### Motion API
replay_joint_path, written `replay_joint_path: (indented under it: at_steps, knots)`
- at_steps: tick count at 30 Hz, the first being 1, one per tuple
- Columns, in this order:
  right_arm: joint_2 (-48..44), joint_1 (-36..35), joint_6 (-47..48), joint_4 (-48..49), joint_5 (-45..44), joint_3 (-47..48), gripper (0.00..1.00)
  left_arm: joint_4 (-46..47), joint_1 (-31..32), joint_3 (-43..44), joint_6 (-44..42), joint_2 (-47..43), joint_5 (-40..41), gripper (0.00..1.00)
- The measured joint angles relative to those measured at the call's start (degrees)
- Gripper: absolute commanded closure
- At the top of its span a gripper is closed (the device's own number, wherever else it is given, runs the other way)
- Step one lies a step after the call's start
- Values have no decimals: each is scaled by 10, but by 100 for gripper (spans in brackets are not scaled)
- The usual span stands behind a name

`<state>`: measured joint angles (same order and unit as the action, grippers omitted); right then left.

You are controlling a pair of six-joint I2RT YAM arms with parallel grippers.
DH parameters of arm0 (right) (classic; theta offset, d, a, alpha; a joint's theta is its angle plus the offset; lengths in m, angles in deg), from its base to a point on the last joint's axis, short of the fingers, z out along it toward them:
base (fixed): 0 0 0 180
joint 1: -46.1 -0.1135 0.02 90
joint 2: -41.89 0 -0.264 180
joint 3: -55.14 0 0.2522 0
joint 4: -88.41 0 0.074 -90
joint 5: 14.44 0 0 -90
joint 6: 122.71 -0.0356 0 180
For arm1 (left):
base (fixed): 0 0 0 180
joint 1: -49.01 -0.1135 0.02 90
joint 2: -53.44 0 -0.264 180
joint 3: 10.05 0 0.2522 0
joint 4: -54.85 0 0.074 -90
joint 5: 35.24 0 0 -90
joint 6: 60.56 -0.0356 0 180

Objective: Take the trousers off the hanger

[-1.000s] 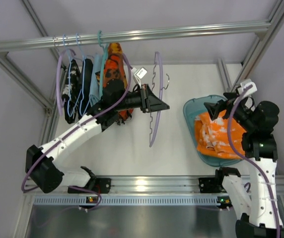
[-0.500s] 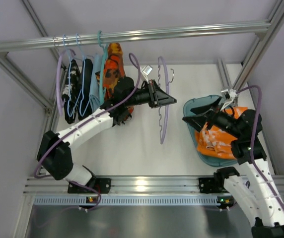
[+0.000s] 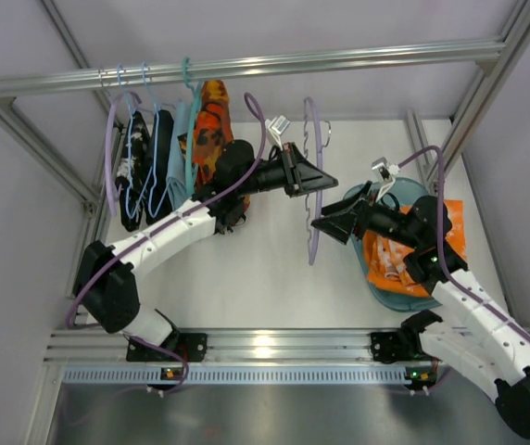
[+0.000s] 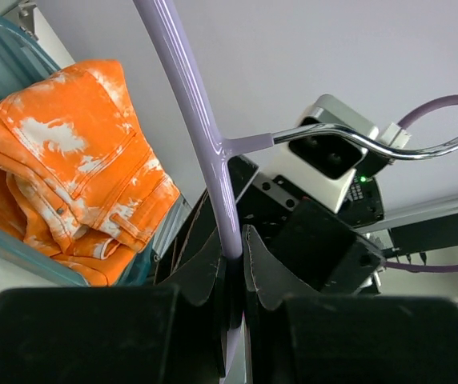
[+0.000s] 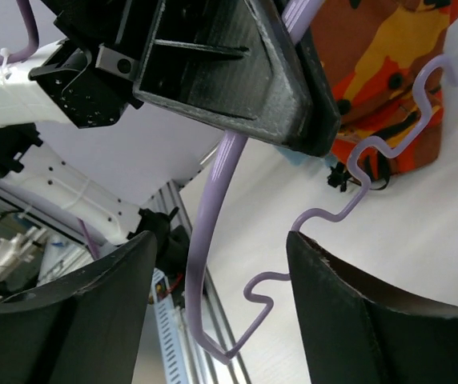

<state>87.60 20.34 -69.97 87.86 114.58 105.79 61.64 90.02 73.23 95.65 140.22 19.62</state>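
Observation:
The lilac hanger (image 3: 313,199) hangs bare in mid-air, held edge-on over the table centre. My left gripper (image 3: 323,183) is shut on its top bar (image 4: 213,152) beside the metal hook (image 4: 373,144). The orange trousers (image 3: 404,255) lie bunched in the teal basket (image 3: 356,199) at the right; they also show in the left wrist view (image 4: 69,172). My right gripper (image 3: 325,225) is open and empty, its fingers (image 5: 333,320) straddling the hanger's lower end (image 5: 213,240) without touching it.
A rail (image 3: 246,67) across the back carries light blue hangers (image 3: 145,158), dark garments and an orange-and-black patterned garment (image 3: 214,130) at the left. Aluminium frame posts (image 3: 473,102) stand at both sides.
My left gripper has carried the hanger rightward and slightly back. My right gripper has moved left from over the basket to the hanger's lower end, open.

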Motion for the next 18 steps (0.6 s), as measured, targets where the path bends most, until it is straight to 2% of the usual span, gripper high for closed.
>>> replay_joint_path:
  at_steps: [3, 6, 7, 9, 10, 12, 13, 15, 16, 17, 18]
  knots:
    - [14, -6, -32, 47, 5, -16, 46, 2, 2, 7, 2, 1, 0, 100]
    - [22, -8, -61, 74, 16, -17, 62, 9, 3, 14, 2, 6, -2, 100]
    - [22, -8, -70, 82, 20, -17, 76, 12, 3, 17, 1, 9, -2, 100]
    - [20, -8, -86, 96, 25, -17, 92, 21, 3, 19, 7, 14, -6, 100]
    - [20, -7, -91, 97, 24, -19, 100, 24, 3, 21, 8, 15, -10, 96]
    - [18, -7, -110, 96, 24, -21, 100, 30, 3, 22, -1, 15, -20, 91]
    - [15, -7, -116, 96, 24, -22, 100, 31, 3, 24, -2, 15, -24, 77]
    - [10, -7, -125, 96, 28, -22, 100, 32, 4, 25, -7, 15, -27, 58]
    - [8, -6, -133, 96, 32, -22, 100, 32, 4, 26, -13, 15, -27, 43]
    - [3, -6, -138, 94, 34, -22, 100, 32, 4, 26, -15, 15, -27, 36]
    - [1, -2, -145, 94, 35, -22, 100, 30, 4, 26, -23, 15, -28, 25]
